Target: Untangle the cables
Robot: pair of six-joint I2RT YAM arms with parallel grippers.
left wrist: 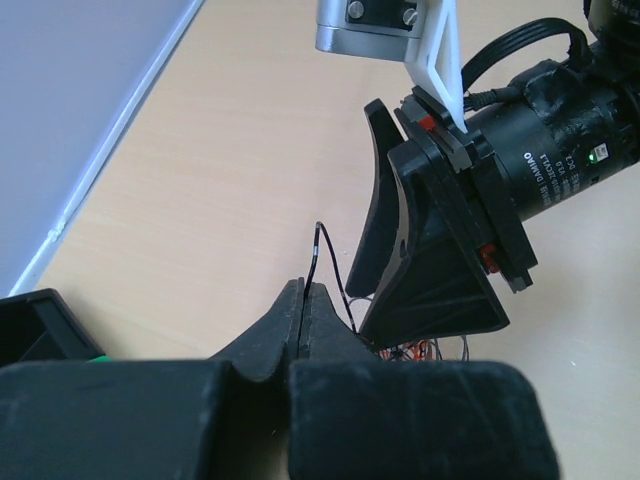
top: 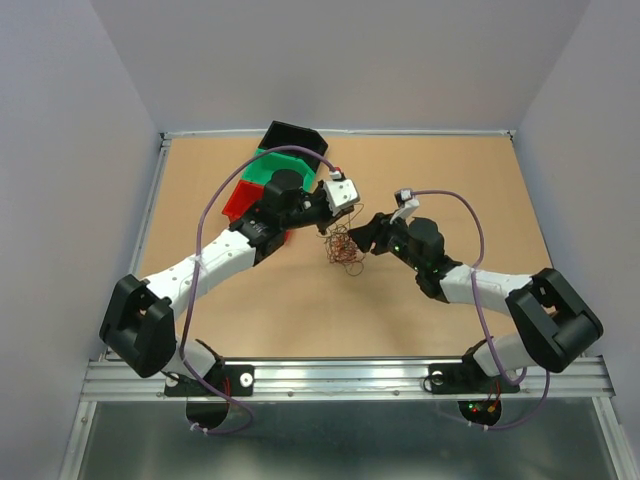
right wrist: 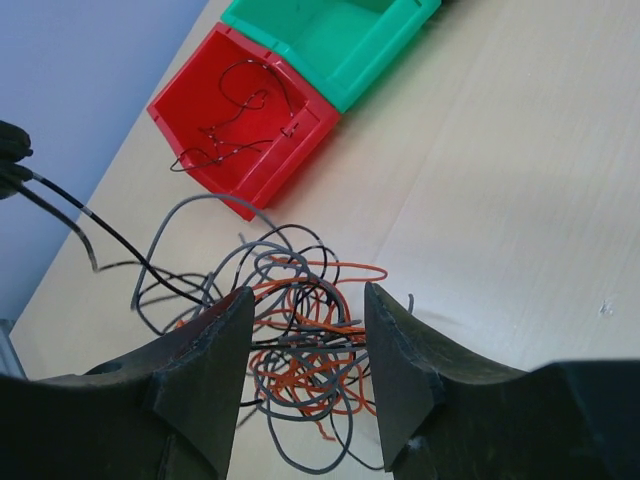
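The cables (top: 345, 248) are a small clump of orange, grey and black strands on the table between the two arms. In the right wrist view the cable tangle (right wrist: 300, 345) lies between the fingers of my right gripper (right wrist: 305, 325), which stands open astride it. My left gripper (left wrist: 304, 292) is shut on one black strand (left wrist: 316, 250) that rises above its tips and runs down to the clump. In the top view the left gripper (top: 322, 213) and the right gripper (top: 366, 236) face each other closely over the clump.
A red bin (right wrist: 262, 150) holding a thin black cable (right wrist: 240, 125) sits left of the clump, with a green bin (right wrist: 345, 60) behind it. A black bin (top: 295, 138) stands farthest back. Raised table edges run along the left (top: 152, 200) and the back.
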